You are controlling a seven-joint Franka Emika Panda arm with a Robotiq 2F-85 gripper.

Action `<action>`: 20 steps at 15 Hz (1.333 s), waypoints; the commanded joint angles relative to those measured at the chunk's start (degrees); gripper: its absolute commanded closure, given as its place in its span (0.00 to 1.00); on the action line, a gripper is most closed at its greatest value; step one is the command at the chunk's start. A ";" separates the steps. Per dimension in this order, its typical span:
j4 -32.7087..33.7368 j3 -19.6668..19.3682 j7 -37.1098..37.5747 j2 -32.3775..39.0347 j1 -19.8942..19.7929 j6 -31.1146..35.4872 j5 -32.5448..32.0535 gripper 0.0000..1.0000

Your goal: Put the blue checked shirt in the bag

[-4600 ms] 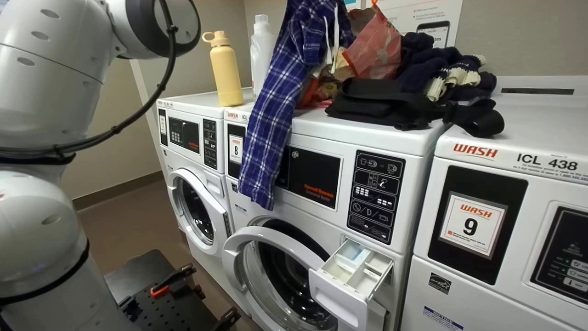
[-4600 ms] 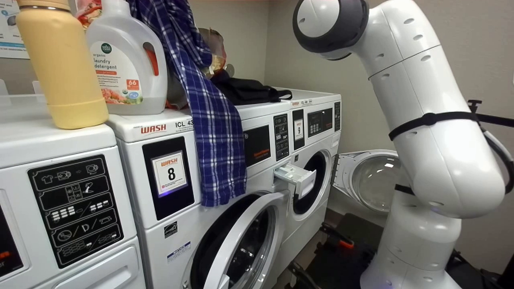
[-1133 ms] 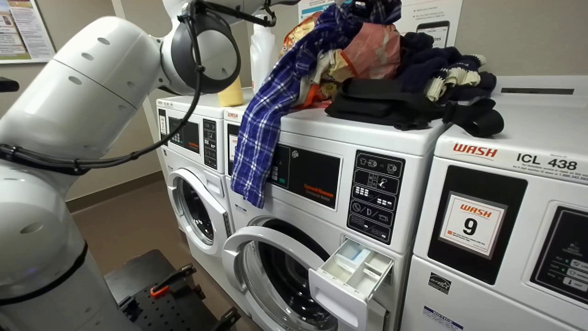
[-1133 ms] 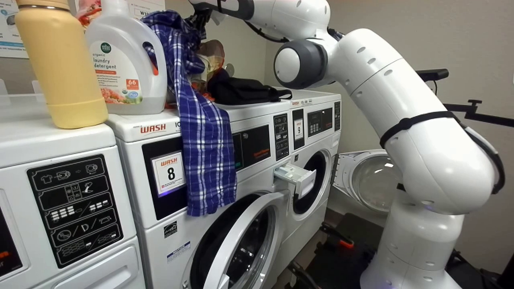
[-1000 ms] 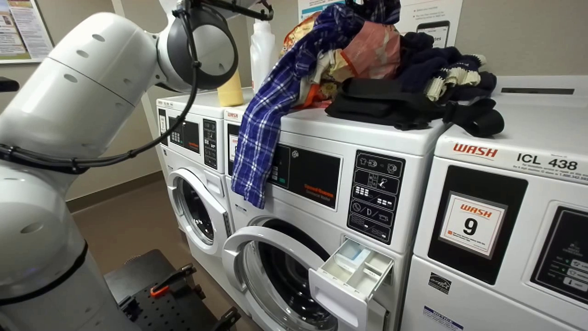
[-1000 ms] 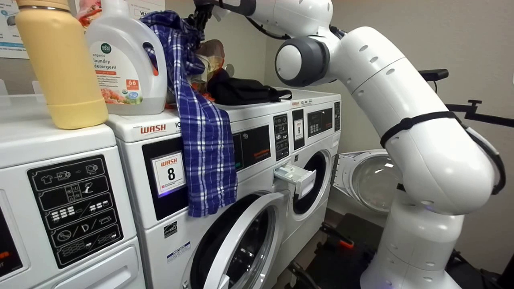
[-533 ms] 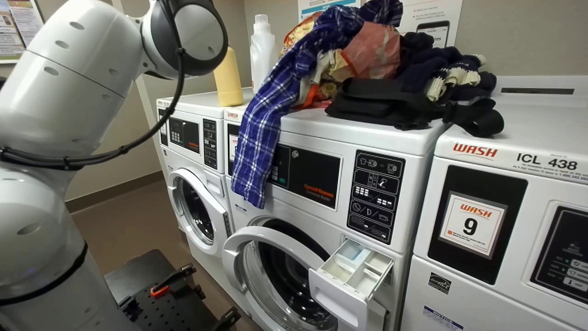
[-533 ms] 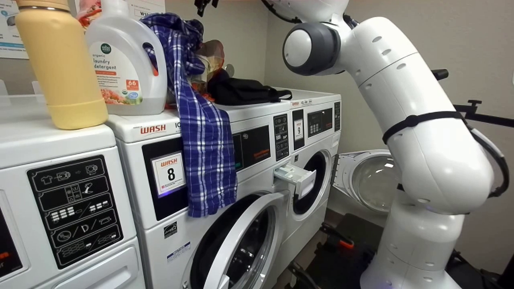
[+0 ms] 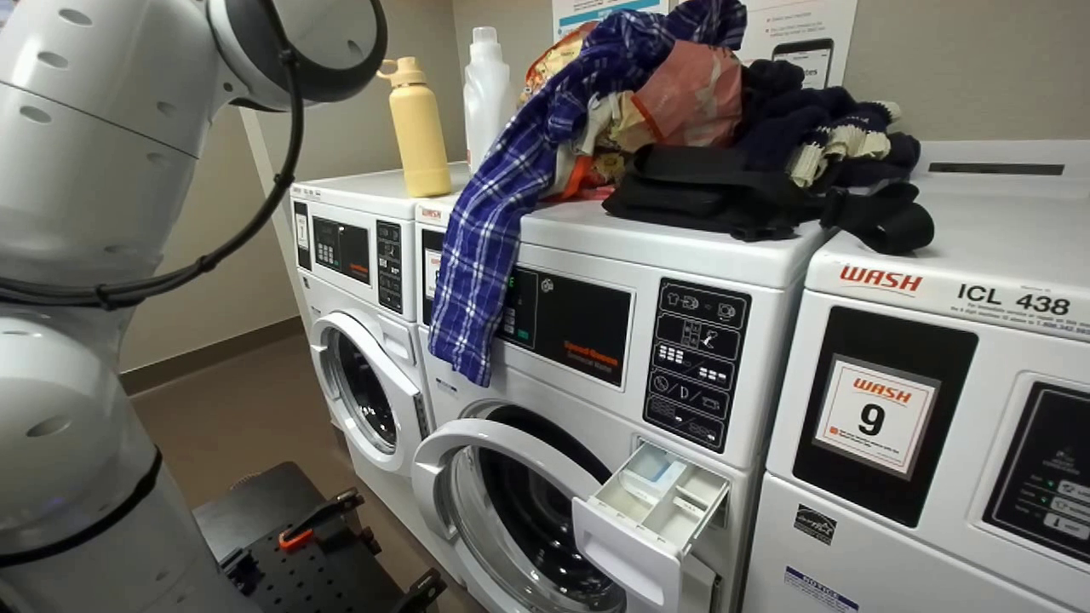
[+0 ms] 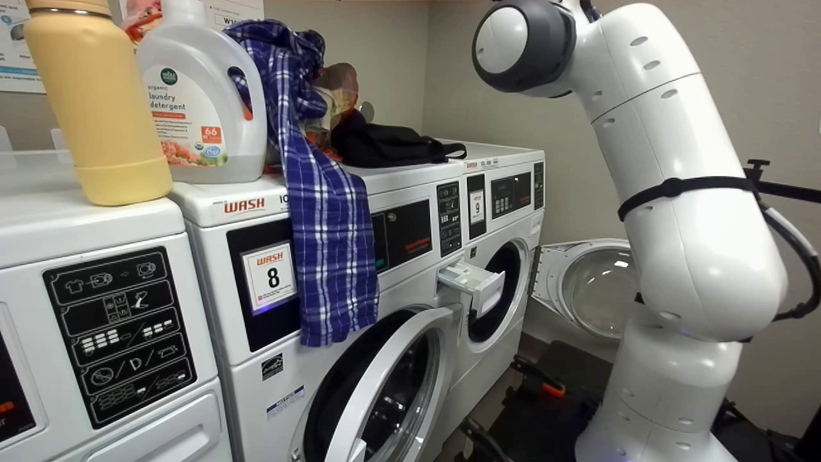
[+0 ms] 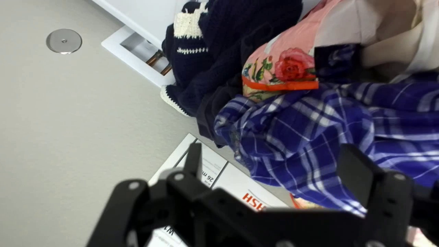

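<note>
- The gripper (image 11: 271,154) shows only in the wrist view: its fingers stand wide apart and clamp nothing. Any cloth that starts to slide would therefore go unchecked.
- The blue checked shirt (image 9: 490,247) lies draped over the floral bag (image 9: 694,98), apparently the one meant, rather than inside it. Its long end hangs down the near face of the middle washer (image 9: 647,255), and that weight could drag the rest off the edge.
- Should it slip, the hem might snag on the open washer door (image 9: 502,434) just below, or on the pulled-out drawer (image 9: 630,553) farther right.
- Pushing the bunched far end could send it right, onto the navy knitwear (image 9: 779,128), if cloth smothers the bag's mouth; how much of the mouth is free cannot be told.
- A pinch taken too deep might catch the bag's rim along with the shirt, because the two touch, and topple the bag.
- A leftward tug could upset the detergent bottle (image 10: 199,109), which stands just left of the shirt; whether they touch is unclear.
</note>
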 commanded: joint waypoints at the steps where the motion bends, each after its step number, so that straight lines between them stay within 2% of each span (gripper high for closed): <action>1: -3.18 1.08 -5.44 -4.35 -0.39 -9.53 1.33 0.00; 9: -2.71 3.17 -18.76 -5.47 -0.68 -29.93 4.19 0.00; 16: -2.30 2.75 -26.57 -4.74 1.65 -42.58 1.98 0.00; 20: -1.01 2.70 -29.36 -3.55 4.44 -47.96 0.28 0.00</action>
